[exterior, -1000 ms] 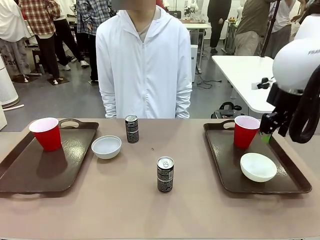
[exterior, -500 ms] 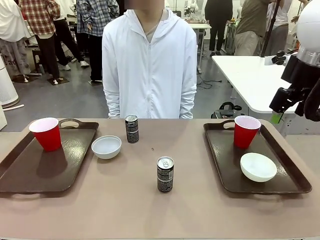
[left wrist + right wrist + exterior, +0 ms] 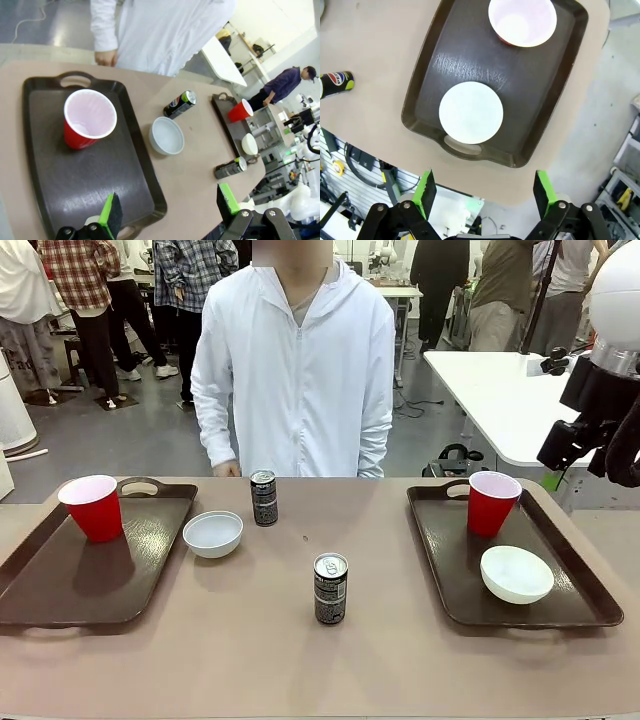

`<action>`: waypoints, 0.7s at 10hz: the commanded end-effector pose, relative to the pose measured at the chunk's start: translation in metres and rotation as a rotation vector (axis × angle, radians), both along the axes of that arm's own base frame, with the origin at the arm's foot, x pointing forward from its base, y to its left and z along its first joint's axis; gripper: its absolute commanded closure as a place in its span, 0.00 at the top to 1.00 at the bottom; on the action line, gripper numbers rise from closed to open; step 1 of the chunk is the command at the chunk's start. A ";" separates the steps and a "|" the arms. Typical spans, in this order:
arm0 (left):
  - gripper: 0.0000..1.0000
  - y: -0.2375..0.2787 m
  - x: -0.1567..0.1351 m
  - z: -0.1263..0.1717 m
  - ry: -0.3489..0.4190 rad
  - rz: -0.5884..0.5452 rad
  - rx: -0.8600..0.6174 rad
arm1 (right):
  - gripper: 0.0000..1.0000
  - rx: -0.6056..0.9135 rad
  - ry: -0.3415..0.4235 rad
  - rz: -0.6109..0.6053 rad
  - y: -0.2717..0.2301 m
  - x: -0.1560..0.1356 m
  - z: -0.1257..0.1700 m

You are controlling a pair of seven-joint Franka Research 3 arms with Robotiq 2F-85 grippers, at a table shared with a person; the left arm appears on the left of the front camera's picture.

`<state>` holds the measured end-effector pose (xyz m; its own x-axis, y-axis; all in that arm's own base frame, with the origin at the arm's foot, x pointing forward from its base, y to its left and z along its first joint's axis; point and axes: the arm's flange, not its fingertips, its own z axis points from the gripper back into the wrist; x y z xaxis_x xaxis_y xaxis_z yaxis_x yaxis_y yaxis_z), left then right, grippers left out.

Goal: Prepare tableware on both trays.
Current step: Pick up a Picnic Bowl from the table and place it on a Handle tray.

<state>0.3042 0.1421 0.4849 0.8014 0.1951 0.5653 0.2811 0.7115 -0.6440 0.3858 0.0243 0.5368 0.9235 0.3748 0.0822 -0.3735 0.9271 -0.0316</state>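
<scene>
Green pads [image 3: 107,212] on the left gripper [image 3: 169,207] are standing wide apart with nothing between them. In the left wrist view I am seeing them rising at 6 o'clock, hanging above the near rim of the left tray [image 3: 85,175]. On that tray the left cup [image 3: 87,117], red with a white inside, is standing upright toward 11 o'clock from the pads. Off the tray, at roughly 3 o'clock of the cup, the loose bowl [image 3: 167,135] is sitting on the table [image 3: 195,170], near the tray rim but not touching it. The far can [image 3: 180,103] is standing just beyond the bowl, and the near can [image 3: 231,167] is standing well apart from both.

The right gripper [image 3: 483,187] is likewise holding its fingers [image 3: 426,189] wide open and empty, hanging high by the table's edge and looking down on the right tray [image 3: 465,55]. In the right wrist view the tray bowl [image 3: 471,112] is sitting inside the tray at 12 o'clock of the gripper, just beside the cut-out handle. The right cup [image 3: 522,20] is standing upright at 1 o'clock, toward the tray's other end.

From the front view I am reading the layout thus. The left tray is lying at 9 o'clock of the table and the right tray at 3 o'clock. The near can is standing at the centre. The far can is standing toward 11 o'clock of it, with the loose bowl at 10 o'clock. A person [image 3: 295,370] in a white hooded jacket is standing at 12 o'clock, behind the far edge.
</scene>
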 end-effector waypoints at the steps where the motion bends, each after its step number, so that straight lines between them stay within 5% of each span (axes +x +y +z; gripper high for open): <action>1: 1.00 0.002 -0.001 -0.001 -0.013 -0.006 -0.005 | 1.00 -0.003 -0.009 -0.004 0.001 0.000 -0.004; 3: 1.00 -0.005 0.000 0.018 0.029 0.017 0.028 | 1.00 -0.003 -0.009 -0.004 0.001 0.000 -0.004; 4: 1.00 -0.031 -0.001 0.038 0.063 0.011 0.157 | 1.00 0.000 0.000 0.000 0.000 0.000 0.000; 7: 1.00 -0.109 -0.003 0.073 0.381 -0.073 0.576 | 1.00 0.192 0.098 -0.066 -0.058 -0.055 -0.002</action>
<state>0.3118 0.0423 0.5433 0.9227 -0.0118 0.3853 0.1446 0.9372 -0.3175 0.3511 -0.0158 0.5374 0.9498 0.3079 0.0558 -0.3122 0.9442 0.1049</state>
